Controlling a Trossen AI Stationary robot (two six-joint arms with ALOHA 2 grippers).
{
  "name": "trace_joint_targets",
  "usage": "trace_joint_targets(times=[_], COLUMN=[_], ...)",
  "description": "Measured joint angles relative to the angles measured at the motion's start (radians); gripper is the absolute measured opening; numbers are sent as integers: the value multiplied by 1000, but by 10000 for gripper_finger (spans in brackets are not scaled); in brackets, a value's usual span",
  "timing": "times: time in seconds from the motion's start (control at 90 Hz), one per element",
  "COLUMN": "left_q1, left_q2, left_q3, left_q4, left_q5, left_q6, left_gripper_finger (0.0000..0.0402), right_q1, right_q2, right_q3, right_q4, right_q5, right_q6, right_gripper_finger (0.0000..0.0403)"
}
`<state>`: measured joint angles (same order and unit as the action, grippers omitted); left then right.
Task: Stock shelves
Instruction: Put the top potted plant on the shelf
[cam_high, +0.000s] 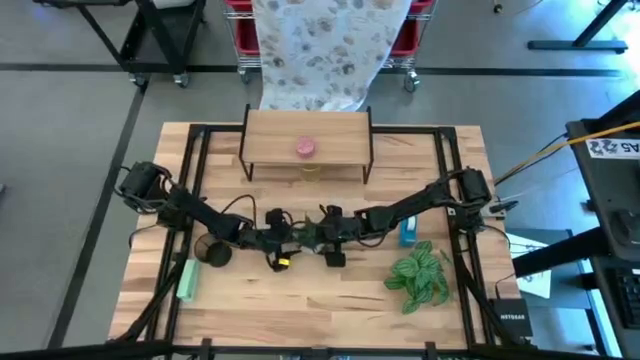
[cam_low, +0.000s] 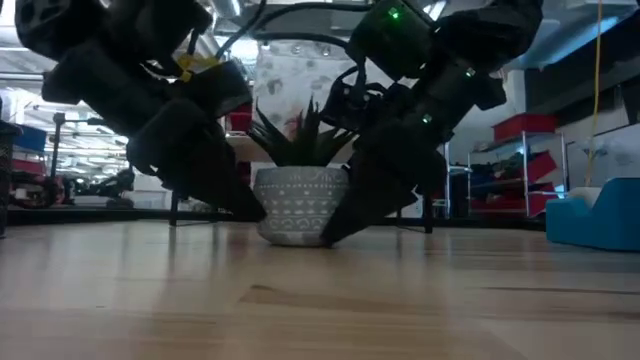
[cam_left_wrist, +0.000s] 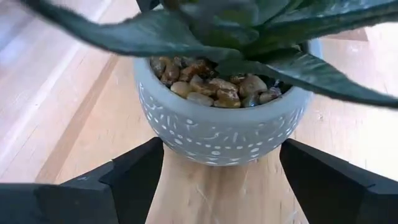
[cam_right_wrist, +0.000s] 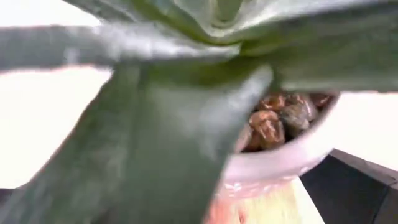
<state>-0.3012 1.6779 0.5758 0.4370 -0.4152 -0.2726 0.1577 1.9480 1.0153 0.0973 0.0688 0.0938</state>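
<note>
- Right now both arms lean in over the middle of the table (cam_high: 330, 295), and a small gray pot (cam_low: 298, 205) with a spiky green plant (cam_low: 300, 135) sits between them.
- Left gripper (cam_left_wrist: 221, 180) has its fingers (cam_left_wrist: 134, 177) spread wide, one on each side of the pot, not squeezing it.
- Right gripper (cam_low: 335, 232) comes in from the other side with its tip down by the pot's foot; its fingers look apart too, but leaves hide most of them.
- Little brown stones (cam_left_wrist: 211, 87) fill the pot.
- Shelves (cam_high: 307, 140) stand at the far edge of the table, well apart from both grippers, with a pink thing (cam_high: 305, 148) on top.
- Near the right arm lie a leafy green plant (cam_high: 420, 275) and a blue box (cam_high: 408, 232).
</note>
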Motion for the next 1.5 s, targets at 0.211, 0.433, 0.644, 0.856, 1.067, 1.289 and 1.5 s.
trace_joint_targets(times=[0.211,0.433,0.644,0.856,1.067,1.289,1.5], left_q1=[0,0,0,0,0,0,-1], left_q2=[0,0,-1,-3,-39,-122,-127], left_q3=[-1,-2,-2,-1,0,3,3], left_q4=[6,4,5,-1,-50,-127,-145], left_q5=[1,16,21,31,37,18,10], left_q6=[22,49,35,8,8,30,33], left_gripper_finger=[303,303,303,303,303,303,303], right_q1=[0,0,0,0,0,-1,-3], right_q2=[12,34,29,29,29,27,27], right_q3=[0,0,12,54,61,68,114], right_q4=[26,66,42,-32,-31,-15,-88], right_q5=[2,11,17,16,20,29,35], right_q6=[9,13,18,26,27,27,7], right_gripper_finger=[395,395,395,395,375,365,363])
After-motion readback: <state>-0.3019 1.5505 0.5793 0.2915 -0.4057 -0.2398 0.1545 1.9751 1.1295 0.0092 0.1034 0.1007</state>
